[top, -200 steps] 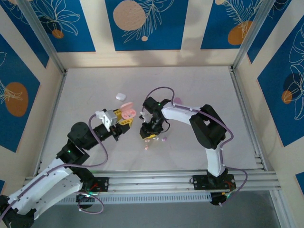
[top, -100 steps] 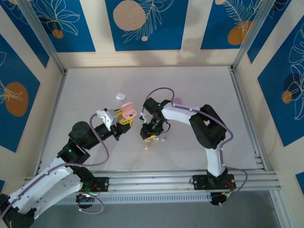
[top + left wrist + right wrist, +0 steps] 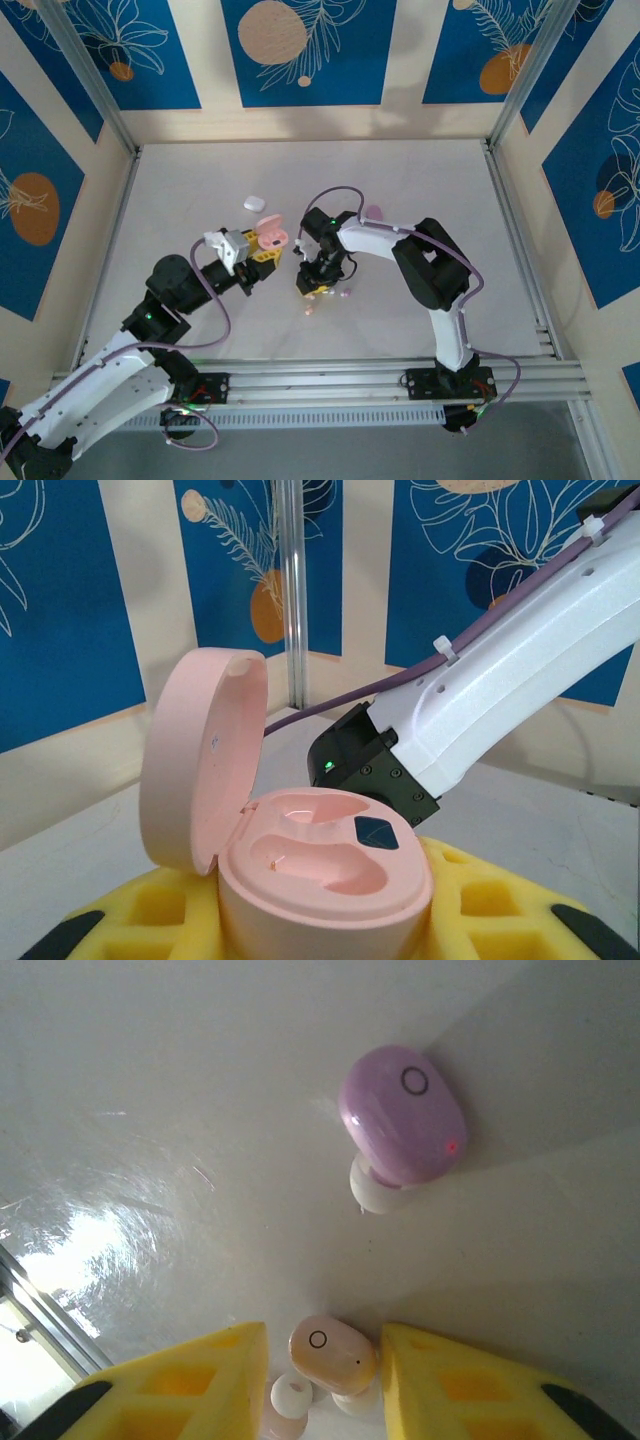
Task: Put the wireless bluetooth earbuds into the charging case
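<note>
1. From the top camera, the right arm half covers the purple case (image 3: 373, 212). The buds on the table (image 3: 420, 170) are specks there, and I cannot count them.
2. I count three cases: the pink charging case (image 3: 270, 236), the white case (image 3: 253, 203) and the purple one. The right wrist camera shows three earbuds.
3. The purple earbud (image 3: 402, 1128) and the pink earbud (image 3: 333, 1353) are glossy, and each has a ring mark.
4. The left gripper (image 3: 262, 247) is clamped on the pink charging case, whose lid is raised.
5. The right gripper (image 3: 325, 1385) straddles the pink earbud on the table. I cannot tell whether it is squeezing.
</note>
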`<move>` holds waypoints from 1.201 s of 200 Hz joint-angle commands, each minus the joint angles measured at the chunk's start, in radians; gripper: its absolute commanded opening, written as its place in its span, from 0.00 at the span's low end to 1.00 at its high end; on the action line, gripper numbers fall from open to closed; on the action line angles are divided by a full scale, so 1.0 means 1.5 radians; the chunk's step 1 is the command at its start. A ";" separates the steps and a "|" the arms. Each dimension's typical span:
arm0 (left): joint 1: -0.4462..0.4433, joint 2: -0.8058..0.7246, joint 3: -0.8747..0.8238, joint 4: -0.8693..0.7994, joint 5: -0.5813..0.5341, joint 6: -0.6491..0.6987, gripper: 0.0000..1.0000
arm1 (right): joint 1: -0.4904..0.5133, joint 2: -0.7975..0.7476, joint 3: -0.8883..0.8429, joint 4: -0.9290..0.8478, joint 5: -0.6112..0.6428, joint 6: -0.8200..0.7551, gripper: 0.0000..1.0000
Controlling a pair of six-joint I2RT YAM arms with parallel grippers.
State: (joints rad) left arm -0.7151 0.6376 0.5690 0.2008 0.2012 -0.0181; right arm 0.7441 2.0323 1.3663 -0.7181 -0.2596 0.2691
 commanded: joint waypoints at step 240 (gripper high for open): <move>-0.003 0.004 0.011 0.028 0.014 -0.019 0.30 | 0.032 0.019 0.020 -0.050 0.012 -0.027 0.37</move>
State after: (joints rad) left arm -0.7151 0.6621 0.5690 0.2089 0.2089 -0.0280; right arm 0.7727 2.0525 1.3937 -0.7311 -0.2558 0.2573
